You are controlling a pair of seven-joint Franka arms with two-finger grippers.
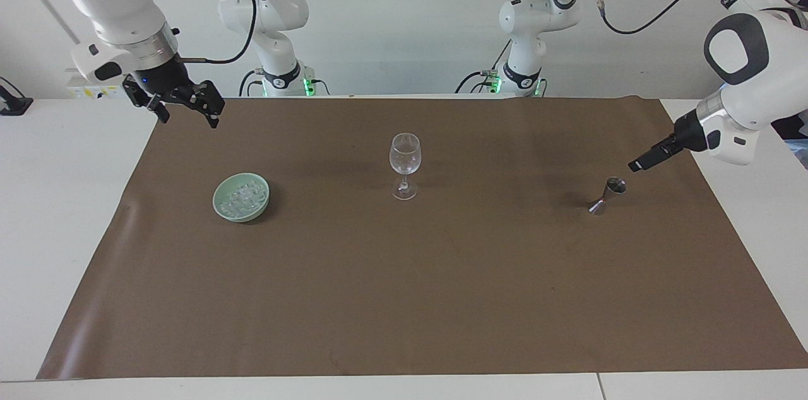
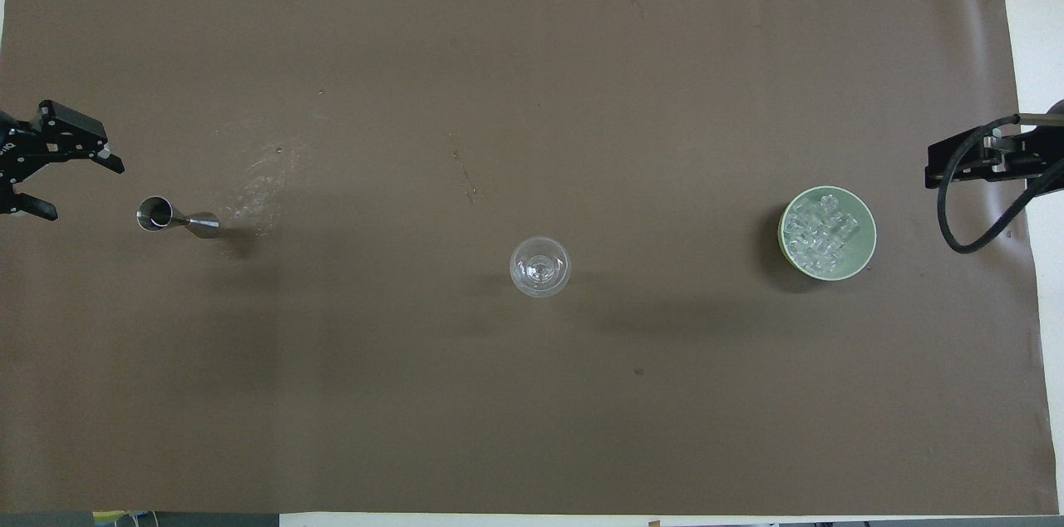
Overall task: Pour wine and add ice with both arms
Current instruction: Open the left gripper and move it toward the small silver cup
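A brown mat [image 1: 404, 299] covers most of a white table [image 1: 63, 211], which shows bare along every edge. A pale smear [image 2: 258, 178], possibly dried residue, marks the mat, well apart from a thin dark scratch [image 2: 465, 174] near the middle. A black object [image 1: 12, 103] sits on bare table at one end.
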